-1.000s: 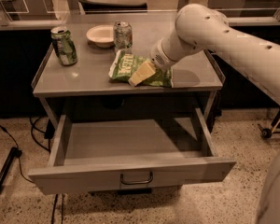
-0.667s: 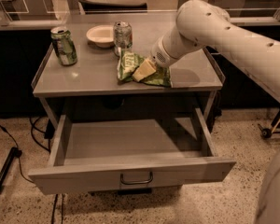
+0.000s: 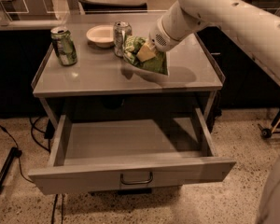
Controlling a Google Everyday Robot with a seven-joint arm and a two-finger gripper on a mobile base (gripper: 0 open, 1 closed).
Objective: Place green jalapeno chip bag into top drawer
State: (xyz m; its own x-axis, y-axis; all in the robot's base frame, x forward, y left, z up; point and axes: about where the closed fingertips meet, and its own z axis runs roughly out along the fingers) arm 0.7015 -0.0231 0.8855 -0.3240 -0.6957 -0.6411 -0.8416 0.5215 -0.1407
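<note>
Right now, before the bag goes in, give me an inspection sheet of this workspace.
Surface: grey table top, bare along its front edge.
Job's things: green jalapeno chip bag held above the table top, its shadow beneath it; top drawer pulled open, nothing seen inside.
Clutter: green can, silver can and white bowl, all at the back left of the table.
Grippers: gripper shut on the green jalapeno chip bag, over the table's middle right.
Cables: black cables on the floor at left.
Surroundings: speckled floor; caster wheel at right.
</note>
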